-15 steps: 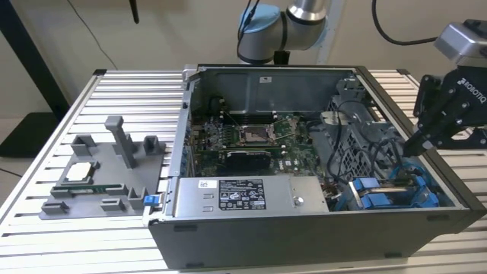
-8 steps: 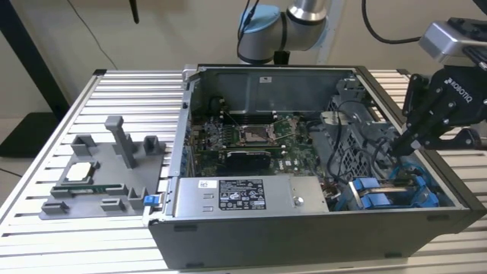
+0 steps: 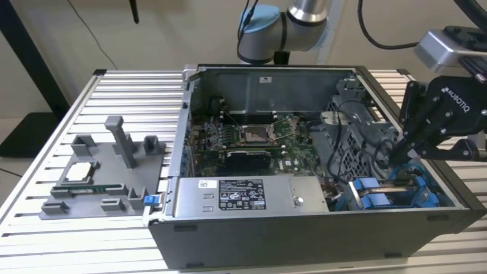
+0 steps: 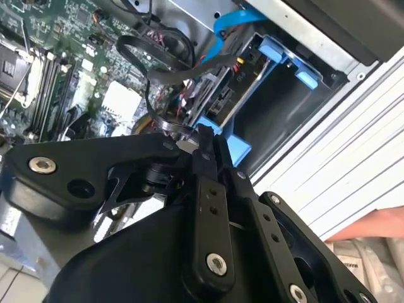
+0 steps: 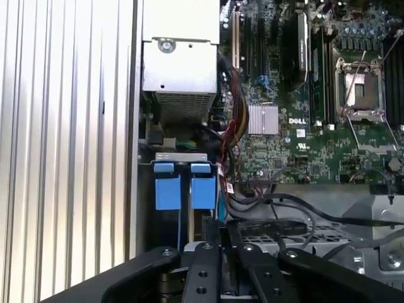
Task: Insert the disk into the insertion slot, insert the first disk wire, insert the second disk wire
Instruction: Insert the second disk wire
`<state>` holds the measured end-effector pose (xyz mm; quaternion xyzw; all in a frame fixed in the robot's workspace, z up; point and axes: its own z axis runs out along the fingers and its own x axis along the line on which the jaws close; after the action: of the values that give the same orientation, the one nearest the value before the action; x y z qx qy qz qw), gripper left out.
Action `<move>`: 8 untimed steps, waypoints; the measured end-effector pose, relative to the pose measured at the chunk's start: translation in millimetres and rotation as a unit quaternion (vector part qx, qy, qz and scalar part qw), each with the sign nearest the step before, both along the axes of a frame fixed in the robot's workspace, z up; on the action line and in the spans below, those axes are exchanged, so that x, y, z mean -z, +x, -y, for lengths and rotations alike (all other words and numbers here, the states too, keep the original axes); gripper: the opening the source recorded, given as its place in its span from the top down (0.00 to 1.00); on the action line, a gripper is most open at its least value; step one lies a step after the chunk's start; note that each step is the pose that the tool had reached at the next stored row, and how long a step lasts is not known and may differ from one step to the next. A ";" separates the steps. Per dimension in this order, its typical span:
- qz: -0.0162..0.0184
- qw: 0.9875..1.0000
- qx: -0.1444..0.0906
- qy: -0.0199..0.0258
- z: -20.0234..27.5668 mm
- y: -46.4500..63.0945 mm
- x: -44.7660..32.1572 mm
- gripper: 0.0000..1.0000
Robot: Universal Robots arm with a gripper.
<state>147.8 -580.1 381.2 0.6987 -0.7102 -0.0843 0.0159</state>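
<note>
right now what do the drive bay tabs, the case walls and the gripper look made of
Drive bay tabs: bright blue, smooth, uniform colour, likely moulded plastic. Case walls: dull grey with folded edges, looks like sheet metal. Gripper: matte black links with silver screw heads; metal or hard plastic, hard to tell.

- power-supply box, lower centre of the exterior view: one black-and-white label with a white strip beside it; the print is too fine to make out.
- computer case, rear inner wall, upper centre of the exterior view: small white sticker; no characters can be made out.
- gripper, at the exterior view's right: white lettering along its black body.
- motherboard, in the first wrist view: white printed lettering and small white stickers near the silver heatsink.
</note>
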 end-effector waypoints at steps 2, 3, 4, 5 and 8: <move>0.000 1.000 0.000 0.000 4.4 -3.7 0.1 1.00; 0.000 1.000 0.000 0.000 6.6 -5.7 0.3 1.00; 0.001 1.000 0.000 0.000 8.6 -7.5 0.6 1.00; 0.006 1.000 0.000 0.000 11.5 -9.9 2.2 1.00; 0.025 1.000 0.000 0.002 12.7 -12.9 4.4 1.00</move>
<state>134.9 -592.8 376.8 0.7006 -0.7103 -0.0683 -0.0030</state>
